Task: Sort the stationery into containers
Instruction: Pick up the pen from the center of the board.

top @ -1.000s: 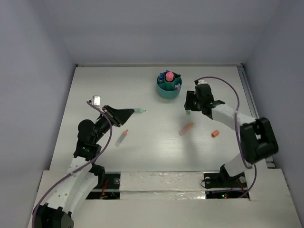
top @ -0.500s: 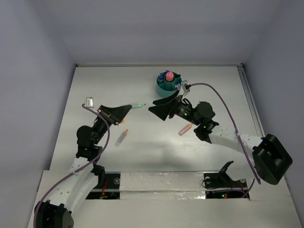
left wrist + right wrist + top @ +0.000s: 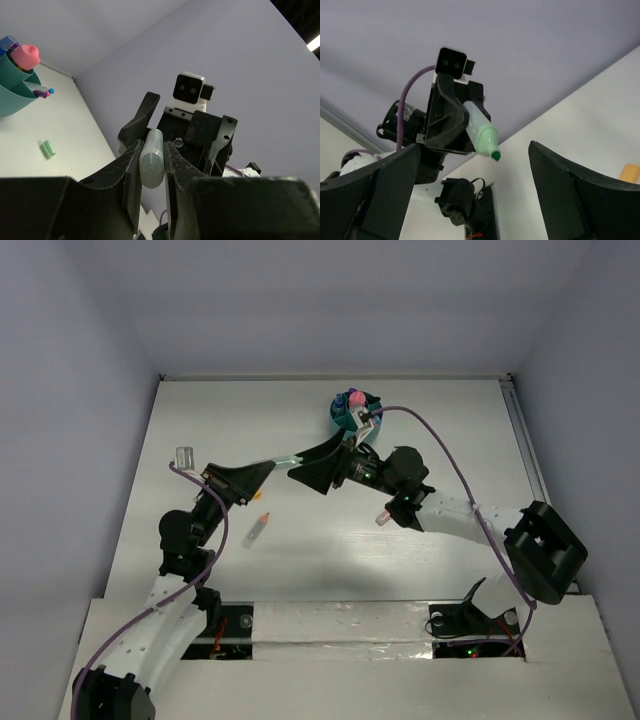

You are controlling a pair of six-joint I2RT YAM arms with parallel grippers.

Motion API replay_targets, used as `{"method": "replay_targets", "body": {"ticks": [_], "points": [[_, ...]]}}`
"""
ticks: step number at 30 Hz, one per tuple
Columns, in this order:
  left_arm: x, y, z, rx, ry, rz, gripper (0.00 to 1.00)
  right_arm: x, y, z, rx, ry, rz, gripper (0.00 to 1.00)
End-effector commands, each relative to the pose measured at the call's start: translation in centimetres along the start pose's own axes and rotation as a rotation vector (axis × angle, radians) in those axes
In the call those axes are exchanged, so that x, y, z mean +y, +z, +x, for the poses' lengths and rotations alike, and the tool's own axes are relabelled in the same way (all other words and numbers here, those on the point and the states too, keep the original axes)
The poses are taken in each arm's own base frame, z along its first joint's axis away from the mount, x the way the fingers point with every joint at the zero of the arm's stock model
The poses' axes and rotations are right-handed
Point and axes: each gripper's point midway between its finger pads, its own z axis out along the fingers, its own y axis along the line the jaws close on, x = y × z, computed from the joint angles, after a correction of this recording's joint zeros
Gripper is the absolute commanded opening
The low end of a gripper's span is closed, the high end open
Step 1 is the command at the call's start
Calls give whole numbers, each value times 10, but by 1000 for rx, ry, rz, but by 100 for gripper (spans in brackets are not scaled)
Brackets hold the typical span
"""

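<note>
Grips a green highlighter (image 3: 481, 131) between the closed fingers of the left gripper (image 3: 152, 150), tip out toward the right gripper (image 3: 298, 465). Holds that one's jaws wide apart and empty, facing the tip, above the table (image 3: 200, 420). Beyond, at the far middle, the teal organiser (image 3: 338, 421), already part filled. Nearer, flat on the table, an orange-capped pen (image 3: 256, 530).

Left arm (image 3: 178, 540) reaches from its base up and to the right over the table, wrist tilted. Left gripper (image 3: 268, 472) points right, jaws closed on the barrel of a green-tipped highlighter (image 3: 151, 162) whose tip projects forward. Right arm (image 3: 470, 522) folds across toward the left, elbow out at the right side. Right gripper (image 3: 308, 468) faces the left one, tips near each other, apart. Its jaws are spread wide and empty.
</note>
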Motion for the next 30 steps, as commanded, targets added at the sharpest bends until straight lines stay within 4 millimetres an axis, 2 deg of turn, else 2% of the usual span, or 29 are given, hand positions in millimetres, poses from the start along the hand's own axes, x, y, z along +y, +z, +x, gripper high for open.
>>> {"method": "replay_targets", "body": {"ticks": [1, 7, 9, 12, 13, 14, 16, 17, 21, 22, 23, 24, 25, 26, 28, 29, 30], "points": [[-16, -3, 2, 9, 24, 72, 0, 23, 15, -20, -43, -31, -88, 93], [-15, -4, 6, 19, 19, 76, 0, 20, 23, -17, -37, -16, -88, 75], [-15, -4, 6, 20, 17, 76, 0, 21, 26, -13, -28, -10, -87, 65], [-17, -5, 6, 14, 14, 84, 0, 17, 27, -10, -22, -2, -76, 58], [-17, -5, 6, 15, 17, 85, 0, 16, 26, -10, -24, 1, -74, 51], [-17, -5, 6, 14, 16, 84, 0, 15, 26, -9, -22, 4, -70, 39], [-14, -5, 7, 15, 16, 80, 0, 14, 26, -7, -18, 12, -69, 29], [-14, -5, 7, 15, 14, 78, 0, 14, 26, -7, -14, 17, -65, 18], [-14, -7, 14, 47, 19, 89, 0, 10, 24, -6, -15, 25, -37, 0], [-16, -8, 15, 54, 36, 98, 6, 9, 23, -7, -12, 8, -27, 0], [-14, -9, 20, 85, 45, 87, 19, 2, 22, -1, 26, 10, 16, 0], [-14, -9, 22, 106, 63, 81, 25, 7, 19, -5, 34, -5, 24, 0], [-16, -9, 24, 123, 81, 83, 30, 4, 16, -12, 39, -25, 42, 0], [-15, -10, 29, 161, 112, 74, 39, -14, 6, -13, 82, -34, 108, 0], [-17, -13, 34, 195, 141, 72, 42, -10, -9, -19, 145, -46, 98, 0], [-20, -15, 36, 215, 154, 77, 46, -17, -19, -12, 227, -30, 122, 0], [-15, -19, 44, 261, 167, 60, 48, -25, -29, -18, 258, -25, 139, 0]]}}
